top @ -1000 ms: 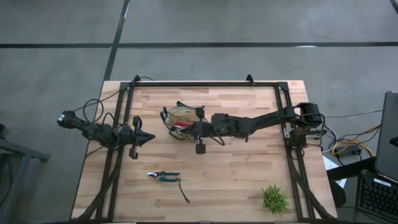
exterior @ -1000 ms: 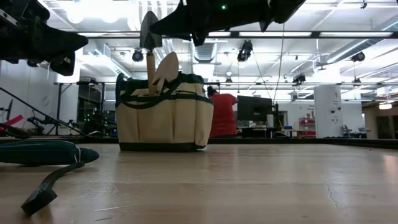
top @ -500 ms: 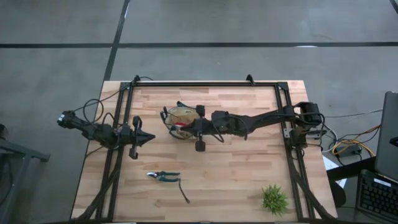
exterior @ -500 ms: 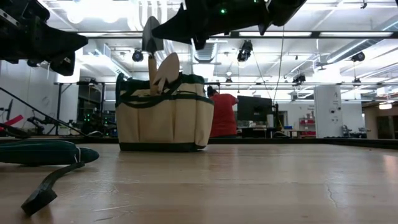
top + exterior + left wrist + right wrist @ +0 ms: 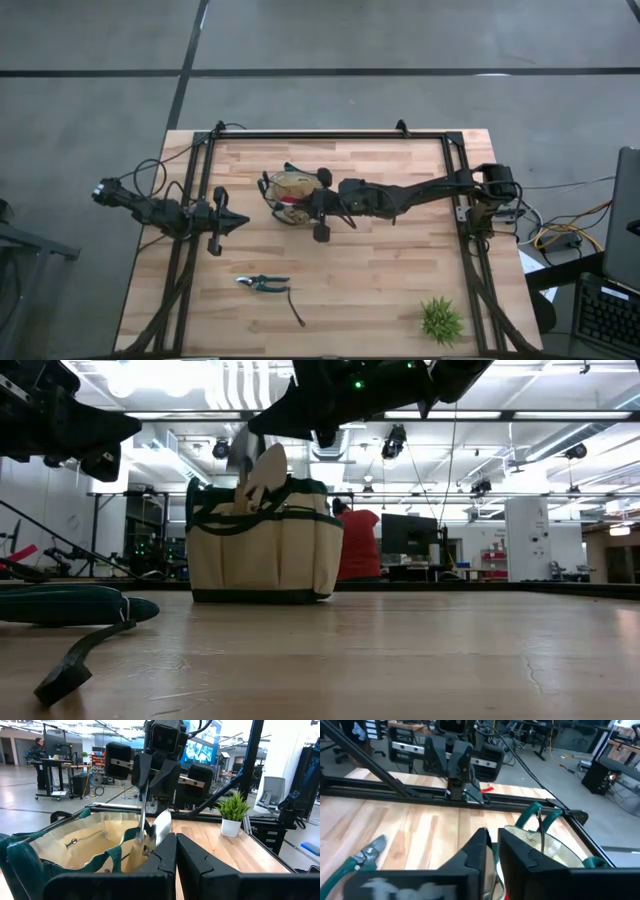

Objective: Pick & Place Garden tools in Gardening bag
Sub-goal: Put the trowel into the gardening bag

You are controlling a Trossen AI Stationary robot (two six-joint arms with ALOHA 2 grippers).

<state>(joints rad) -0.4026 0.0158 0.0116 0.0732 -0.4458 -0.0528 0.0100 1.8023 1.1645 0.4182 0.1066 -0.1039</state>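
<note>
The tan gardening bag [image 5: 288,188] with dark green trim stands on the table's far middle; it also shows in the low view [image 5: 265,545]. My right gripper [image 5: 150,774] hangs over the bag, shut on a silver-bladed trowel [image 5: 142,810]. A second trowel's blade [image 5: 266,470] sticks up out of the bag, and a red item [image 5: 287,200] lies inside. Green-handled pruners [image 5: 263,284] lie on the table near the front left. My left gripper [image 5: 236,222] is shut and empty, left of the bag. My right gripper pinches the trowel's blade near its upper tip [image 5: 144,784] between its two fingers. The fingers come from the right, nearly level. The trowel hangs upright below them, blade up, its lower part down inside the bag.
A thin dark strap-like item [image 5: 297,311] lies near the pruners at the front. A green spiky plant [image 5: 441,320] in a white pot stands at the front right. Bare wood lies between them. A black frame [image 5: 330,135] runs along the table's far and side edges.
My right gripper has gone down over the bag with the trowel. The trowel has stayed upright and sunk deeper into the bag, so less of its blade shows above the rim.
</note>
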